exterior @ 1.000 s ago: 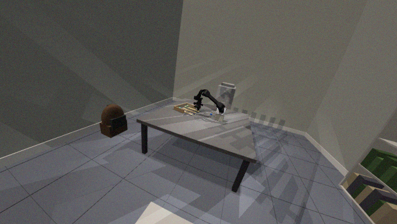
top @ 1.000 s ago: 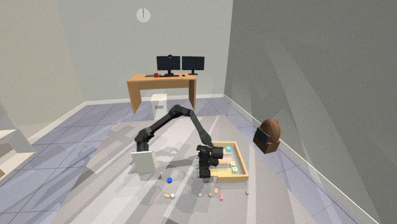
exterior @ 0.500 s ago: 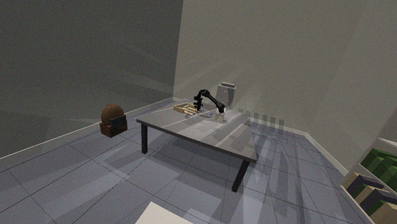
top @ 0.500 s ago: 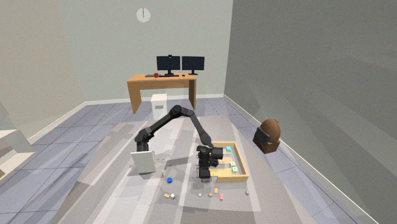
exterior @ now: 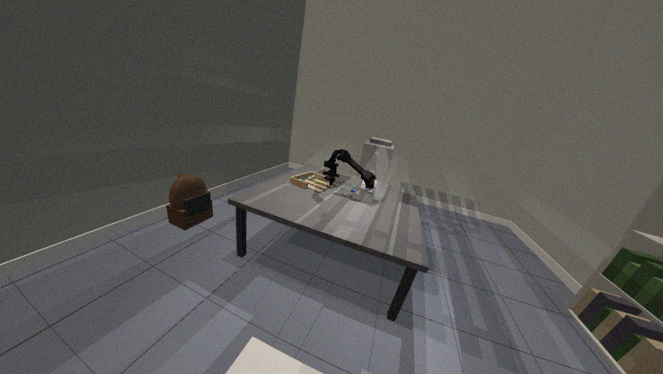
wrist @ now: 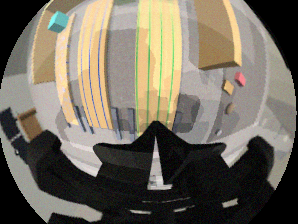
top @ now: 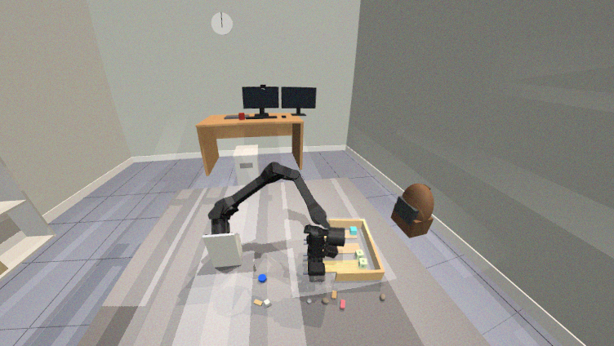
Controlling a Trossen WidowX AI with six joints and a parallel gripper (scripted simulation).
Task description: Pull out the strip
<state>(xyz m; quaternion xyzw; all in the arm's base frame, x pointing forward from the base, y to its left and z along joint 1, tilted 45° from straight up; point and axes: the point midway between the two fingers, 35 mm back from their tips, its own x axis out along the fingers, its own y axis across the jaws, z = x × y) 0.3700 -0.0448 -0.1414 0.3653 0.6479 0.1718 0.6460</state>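
Wrist view, working left to right: you have the cyan cube [top: 353,230] [wrist: 58,22] ahead and well left of the gripper [top: 317,276] [exterior: 329,182] [wrist: 154,123], near the far end of the narrow leftmost strip [wrist: 65,75]. Next comes the blue-lined strip [top: 349,248] [wrist: 95,60], just left of the gripper. Straight ahead of your fingertips lies the green-lined strip [top: 344,267] [wrist: 158,60], its near end right at them; you can't tell whether they touch. Your gripper is fully closed, with nothing between its fingers.

All three strips point from the gripper's side into the tray [top: 375,251] [wrist: 220,47], long axes roughly parallel, so a pull should run straight back along that axis. In the top view, two pale green cubes with dark marks [top: 359,253] [top: 362,263] sit beyond the gripper, the nearer-to-camera one apparently on the green-lined strip. Which is the labelled cube, you can't settle from here.

Expect the strip to be light, stiff and perhaps slippery; open up and take its near end across the width. The cube looks small, light and rigid; grip opposite side faces squarely, low enough to avoid tipping it.
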